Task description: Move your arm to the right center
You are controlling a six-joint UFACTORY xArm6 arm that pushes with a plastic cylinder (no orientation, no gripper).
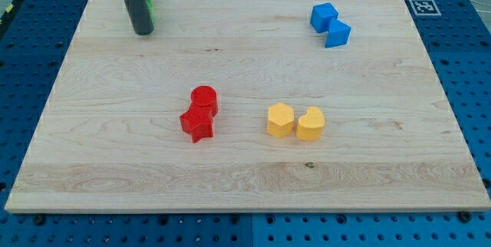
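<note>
My tip (pixel 143 31) rests on the wooden board (pixel 245 163) near the view's top left. A green block (pixel 148 4) sits right behind the rod, mostly hidden by it. Two blue blocks, a cube (pixel 323 16) and a second blue block (pixel 337 34), touch each other at the view's top right. A red cylinder (pixel 204 98) touches a red star (pixel 197 124) near the board's middle. A yellow hexagon (pixel 280 120) and a yellow heart-shaped block (pixel 311 123) sit side by side right of the red pair. My tip is far from all but the green block.
The board lies on a blue perforated table (pixel 468 55). A black-and-white marker tag (pixel 423 6) is fixed at the board's top right corner.
</note>
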